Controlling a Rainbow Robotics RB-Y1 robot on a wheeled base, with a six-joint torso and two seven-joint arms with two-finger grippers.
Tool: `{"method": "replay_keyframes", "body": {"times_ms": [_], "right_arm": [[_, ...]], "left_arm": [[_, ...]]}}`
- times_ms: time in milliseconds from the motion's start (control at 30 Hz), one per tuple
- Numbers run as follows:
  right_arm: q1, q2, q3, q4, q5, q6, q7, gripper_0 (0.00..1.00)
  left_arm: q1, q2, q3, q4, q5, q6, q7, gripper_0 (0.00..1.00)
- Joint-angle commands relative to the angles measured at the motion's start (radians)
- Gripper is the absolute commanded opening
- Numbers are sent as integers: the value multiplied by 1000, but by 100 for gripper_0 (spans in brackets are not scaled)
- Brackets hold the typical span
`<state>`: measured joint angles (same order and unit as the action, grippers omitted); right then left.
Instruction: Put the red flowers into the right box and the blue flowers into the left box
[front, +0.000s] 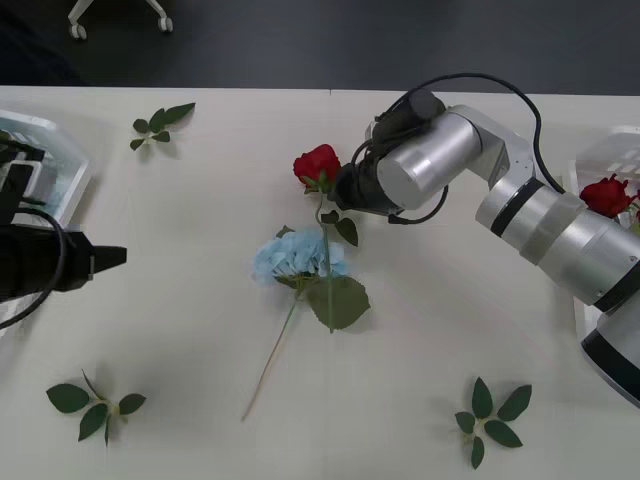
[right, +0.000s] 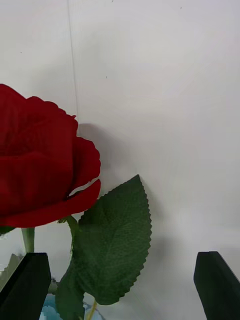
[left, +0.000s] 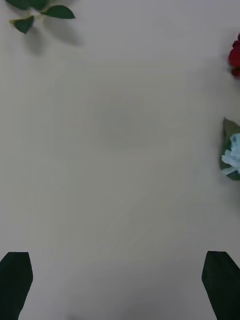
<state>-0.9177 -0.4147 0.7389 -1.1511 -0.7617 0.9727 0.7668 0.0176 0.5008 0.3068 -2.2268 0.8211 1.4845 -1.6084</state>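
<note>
While both grippers' jaws stand apart, the right gripper (front: 338, 190) nears a red rose (front: 317, 164).

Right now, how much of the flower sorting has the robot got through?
One red rose already lies in the right box. The right gripper, open, is closing in on a second red rose mid-table. That rose and the blue hydrangea beside it remain on the table. The left gripper is moving, open, from the left box out over the table.
</note>
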Motion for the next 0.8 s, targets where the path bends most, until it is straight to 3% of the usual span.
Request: {"method": "replay_keyframes", "body": {"times_ms": [33, 300, 533, 800], "right_arm": [[-43, -15, 4, -19, -25, -12, 43, 85], [-43, -9, 5, -75, -56, -9, 62, 85], [-58, -9, 5, -147, -57, 123, 65, 84], [-64, 14, 5, -160, -24, 182, 60, 84]], "left_arm": [[-65, -62, -64, -28, -62, 65, 45, 100], [-145, -71, -288, -28, -201, 114, 42, 100], [-186, -146, -422, -1, -332, 174, 35, 100], [-234, -206, -545, 101, -428, 195, 30, 100]]}}
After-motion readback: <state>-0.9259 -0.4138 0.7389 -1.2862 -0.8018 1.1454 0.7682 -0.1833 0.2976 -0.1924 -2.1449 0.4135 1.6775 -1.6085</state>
